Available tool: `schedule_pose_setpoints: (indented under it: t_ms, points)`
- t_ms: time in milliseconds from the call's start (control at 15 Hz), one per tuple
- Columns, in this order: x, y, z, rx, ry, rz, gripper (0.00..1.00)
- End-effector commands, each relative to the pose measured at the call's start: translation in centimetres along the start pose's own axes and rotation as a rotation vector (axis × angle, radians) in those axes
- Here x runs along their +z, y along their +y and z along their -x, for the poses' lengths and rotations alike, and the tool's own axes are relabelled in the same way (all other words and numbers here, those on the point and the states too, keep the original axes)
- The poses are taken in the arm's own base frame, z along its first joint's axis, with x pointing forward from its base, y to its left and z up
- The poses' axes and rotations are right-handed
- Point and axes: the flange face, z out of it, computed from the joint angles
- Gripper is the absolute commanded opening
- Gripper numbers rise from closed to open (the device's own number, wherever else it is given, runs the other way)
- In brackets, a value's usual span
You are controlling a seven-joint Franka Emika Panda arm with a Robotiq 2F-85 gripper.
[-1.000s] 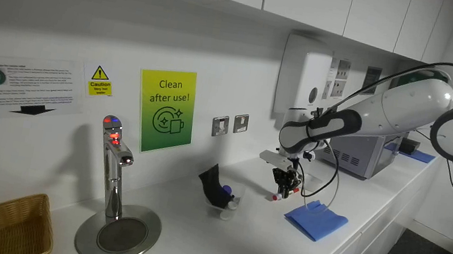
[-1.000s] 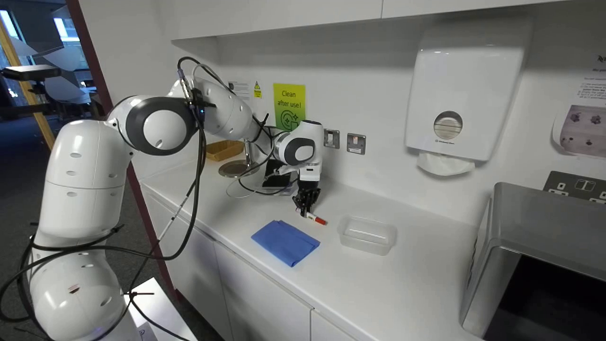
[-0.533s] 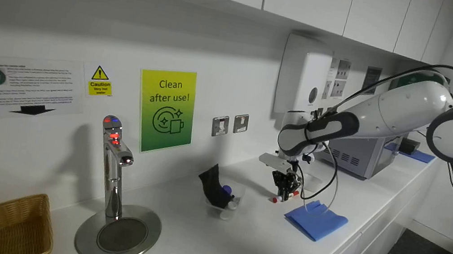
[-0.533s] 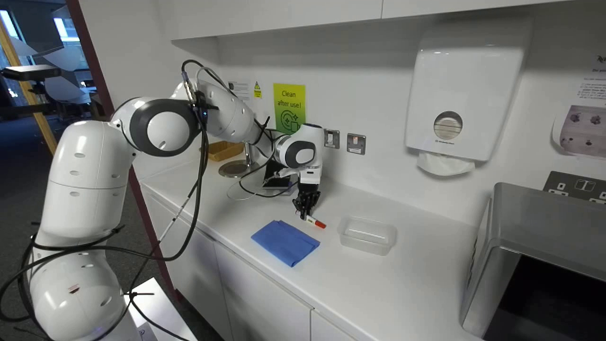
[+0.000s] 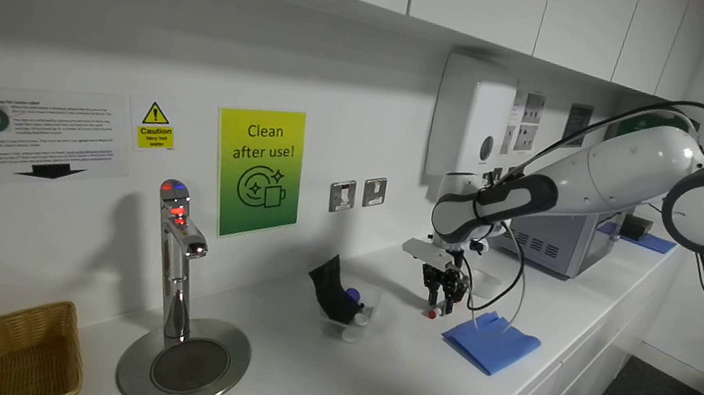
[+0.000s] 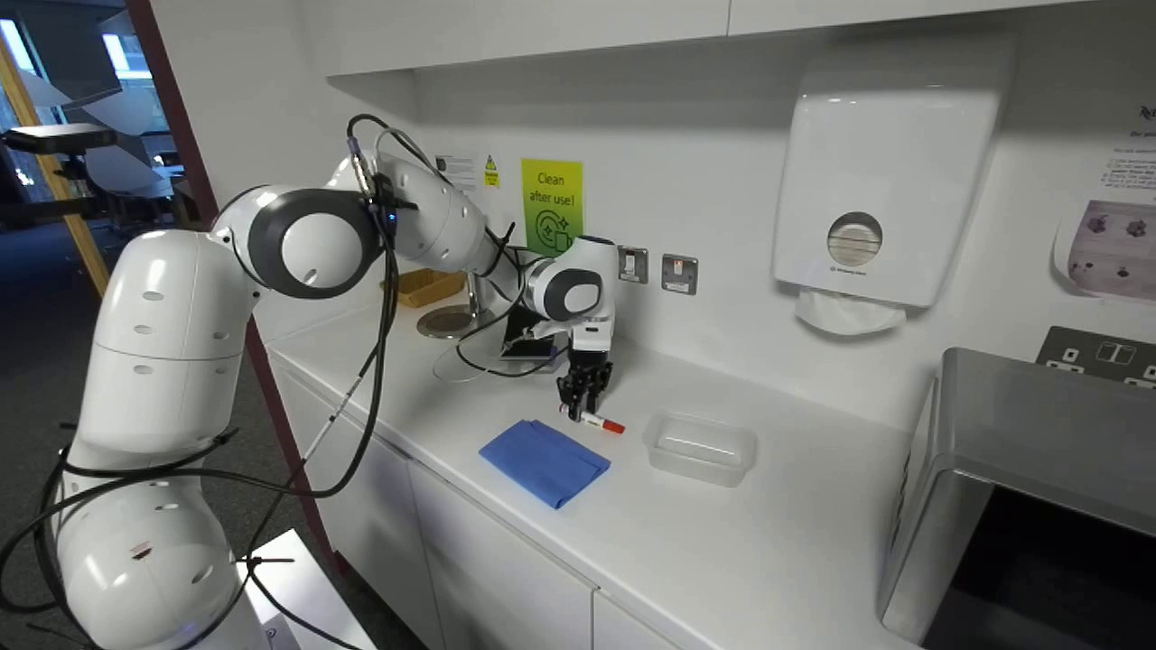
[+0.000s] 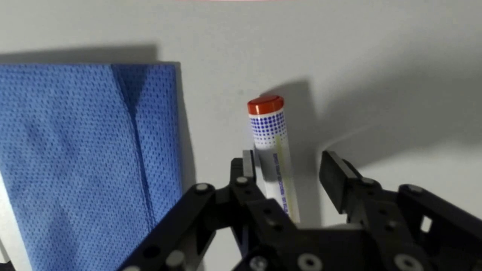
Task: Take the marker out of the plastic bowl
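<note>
Jaws apart, black gripper (image 7: 289,162) straddles the red-and-white cylindrical marker (image 7: 276,162) on white desk (image 5: 321,390); clear plastic bowl (image 5: 485,284) at its two o'clock, clear tub (image 5: 371,298) holding something black (image 5: 335,294); yellow-green poster (image 5: 258,175): "Clean after use!"

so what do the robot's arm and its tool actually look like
The arm is glossy white and rounded, with dark grey bands around round white caps. Mostly black cables run along it and loop loosely. The tool is black and angular, with two jointed fingers and visible screws.
</note>
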Motion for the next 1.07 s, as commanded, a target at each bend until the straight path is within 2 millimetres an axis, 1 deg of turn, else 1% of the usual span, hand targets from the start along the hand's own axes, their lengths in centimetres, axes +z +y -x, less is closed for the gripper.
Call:
schedule_pose_setpoints:
  t_ms: [0,133,200,467,600,733,867,1000]
  points:
    - [-1.0,0.2,-0.5,-0.019,0.012,-0.014,0.84]
    - [-2.3,0.6,-0.7,-0.027,0.031,-0.039,0.98]
    - [-3.0,0.9,-0.9,-0.03,0.046,-0.055,1.0]
    - [-6.7,1.5,-2.0,-0.043,0.094,-0.121,1.0]
    - [-8.3,1.9,-2.3,-0.063,0.076,-0.129,1.0]
    - [-9.2,2.4,-2.3,-0.117,0.006,-0.115,1.0]
    - [-9.6,2.8,-2.3,-0.144,-0.037,-0.093,1.0]
    - [-9.6,3.2,-2.5,-0.159,-0.061,-0.06,1.0]
